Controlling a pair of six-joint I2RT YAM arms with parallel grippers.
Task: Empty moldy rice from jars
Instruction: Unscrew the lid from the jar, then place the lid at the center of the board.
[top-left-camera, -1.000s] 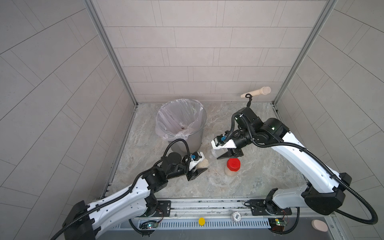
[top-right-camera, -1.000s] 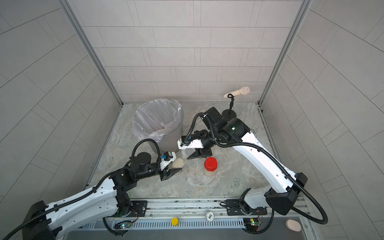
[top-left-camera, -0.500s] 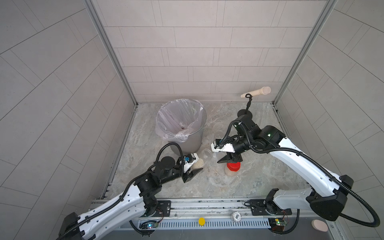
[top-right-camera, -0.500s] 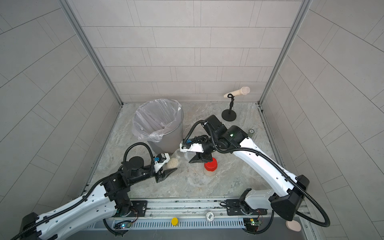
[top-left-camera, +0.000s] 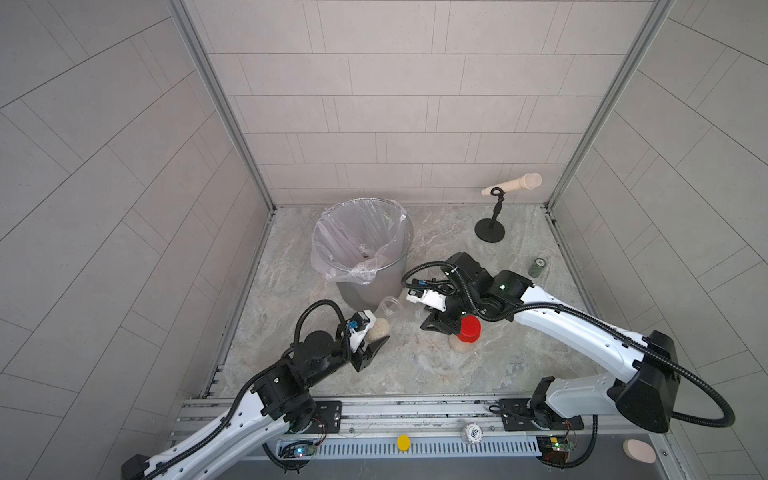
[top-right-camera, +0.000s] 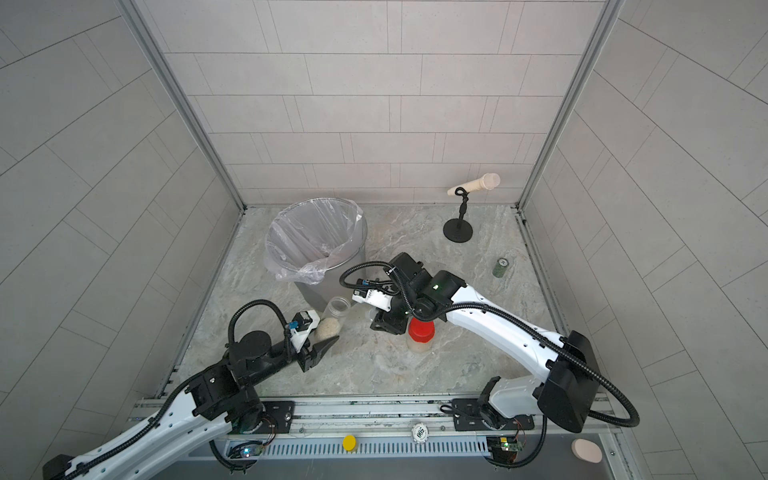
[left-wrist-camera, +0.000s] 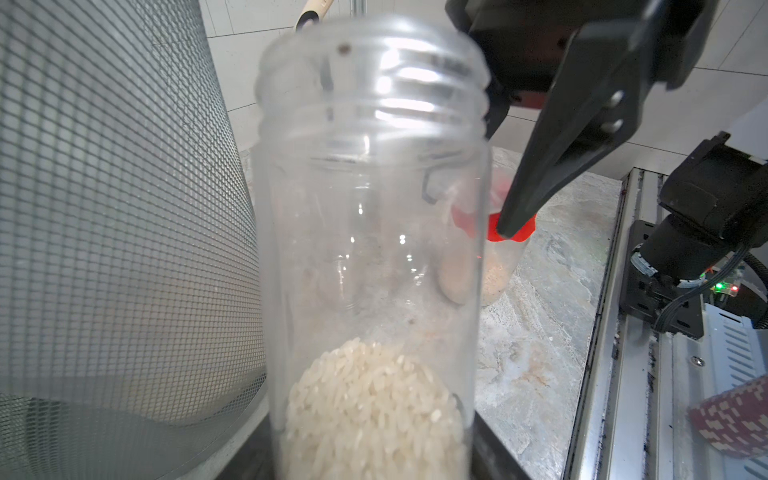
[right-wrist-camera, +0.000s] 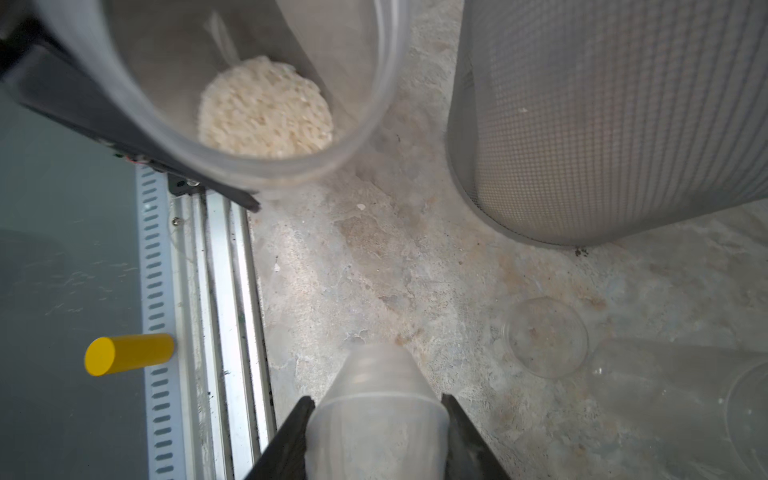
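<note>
left gripper (top-left-camera: 374, 335) – clamped on open jar (top-left-camera: 385, 318), tilted, just near of bin (top-left-camera: 374, 286) | rice (left-wrist-camera: 374, 407) at its bottom end | right gripper (right-wrist-camera: 376, 404) – pinching clear lid (right-wrist-camera: 374, 374), beside upright red-lid jar (top-left-camera: 467, 332)

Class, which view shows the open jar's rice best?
Left wrist view: the rice is close, single grains visible. Right wrist view shows it blurred through the jar mouth; both top views, only a pale patch.

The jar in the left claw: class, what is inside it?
Pale rice fills the bottom of the lidless jar; the space above, up to the threaded mouth, looks empty. The left claw holds the jar near its base, but the rice shows there.
</note>
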